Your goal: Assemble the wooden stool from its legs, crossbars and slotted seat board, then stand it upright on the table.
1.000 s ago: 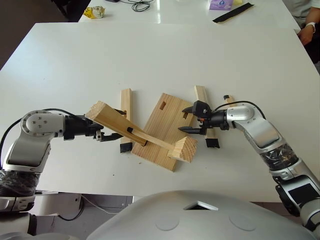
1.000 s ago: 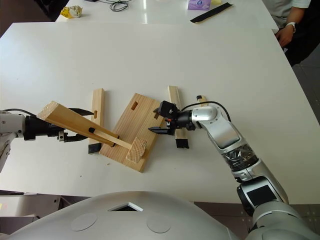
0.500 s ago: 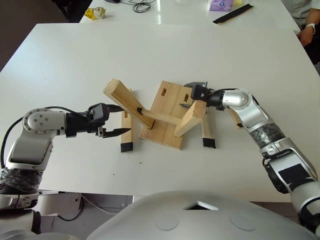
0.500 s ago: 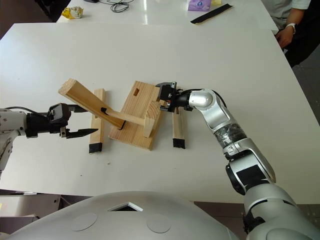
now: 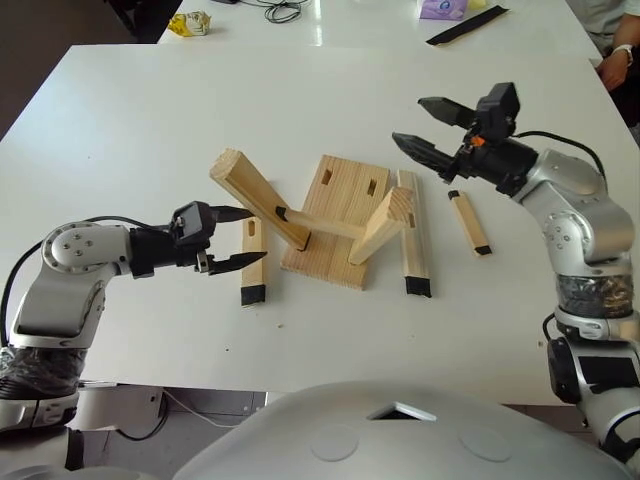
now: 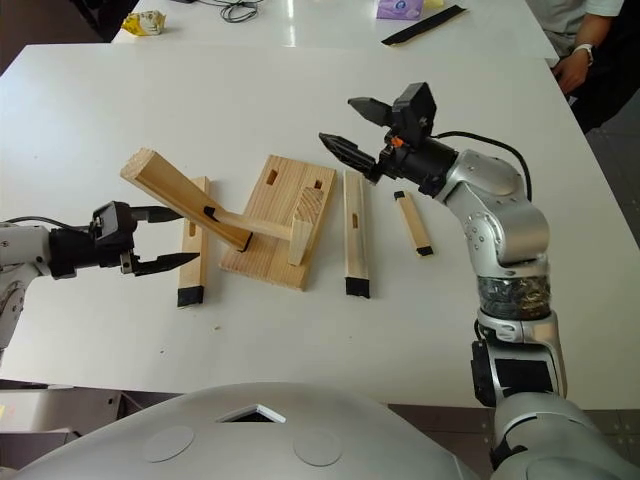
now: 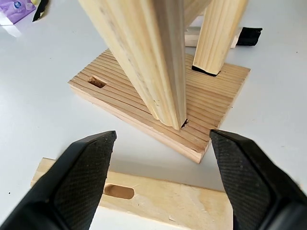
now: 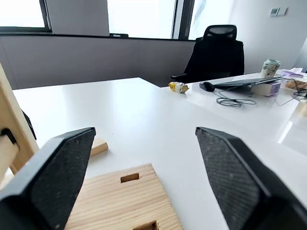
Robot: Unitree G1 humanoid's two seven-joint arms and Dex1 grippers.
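The slotted seat board (image 5: 340, 205) lies flat mid-table. Two thick legs (image 5: 258, 200) (image 5: 383, 226) joined by a crossbar (image 5: 322, 226) lean tilted on it. My left gripper (image 5: 258, 235) is open just left of this frame, hovering over a loose slotted leg (image 5: 253, 262); in the left wrist view its fingers (image 7: 84, 177) flank the near leg (image 7: 144, 52) without touching. My right gripper (image 5: 408, 120) is open, raised above the table behind and to the right of the board. A loose black-tipped leg (image 5: 412, 235) and a short bar (image 5: 468, 220) lie right of the board.
A black strip (image 5: 465, 25), a purple packet (image 5: 441, 8), a yellow wrapper (image 5: 190, 22) and cables lie at the table's far edge. White tabletop (image 5: 150, 110) spreads wide to the left and behind the parts.
My right gripper let go of the right leg and rose up and away to the right. The leg frame settled onto the seat board. My left gripper stays open beside it.
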